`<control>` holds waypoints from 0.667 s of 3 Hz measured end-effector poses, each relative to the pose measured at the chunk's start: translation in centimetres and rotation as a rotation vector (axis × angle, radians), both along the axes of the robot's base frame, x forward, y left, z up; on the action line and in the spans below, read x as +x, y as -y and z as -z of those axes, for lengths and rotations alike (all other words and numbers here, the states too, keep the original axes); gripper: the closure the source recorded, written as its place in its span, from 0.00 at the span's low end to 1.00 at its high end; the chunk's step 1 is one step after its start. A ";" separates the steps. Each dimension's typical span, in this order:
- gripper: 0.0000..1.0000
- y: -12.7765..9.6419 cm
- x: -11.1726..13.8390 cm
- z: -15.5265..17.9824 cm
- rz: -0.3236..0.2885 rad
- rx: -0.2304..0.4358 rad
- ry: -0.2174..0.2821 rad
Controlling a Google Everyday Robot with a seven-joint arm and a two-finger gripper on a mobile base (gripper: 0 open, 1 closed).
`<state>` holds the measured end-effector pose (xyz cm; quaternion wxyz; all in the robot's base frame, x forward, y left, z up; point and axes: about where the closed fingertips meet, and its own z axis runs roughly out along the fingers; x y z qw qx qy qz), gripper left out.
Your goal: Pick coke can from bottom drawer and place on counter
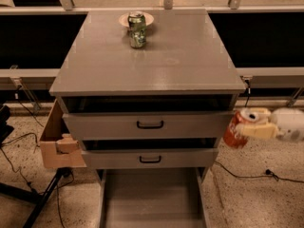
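Currently hand (245, 123) clamped on coke can (232, 135) rt of upper handled drawer, green can (137, 30) on counter (161, 68).

Your grey counter (180, 56) looks smooth, faintly glossy; low to its right, the cream plastic gripper (249, 123) clasps a shiny red metal coke can (232, 135).
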<state>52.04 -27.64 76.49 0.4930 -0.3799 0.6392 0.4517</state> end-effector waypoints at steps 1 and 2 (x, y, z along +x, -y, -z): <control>1.00 1.8 2.9 -7.7 0.062 -0.003 0.025; 1.00 2.4 8.6 -15.3 0.144 0.007 0.062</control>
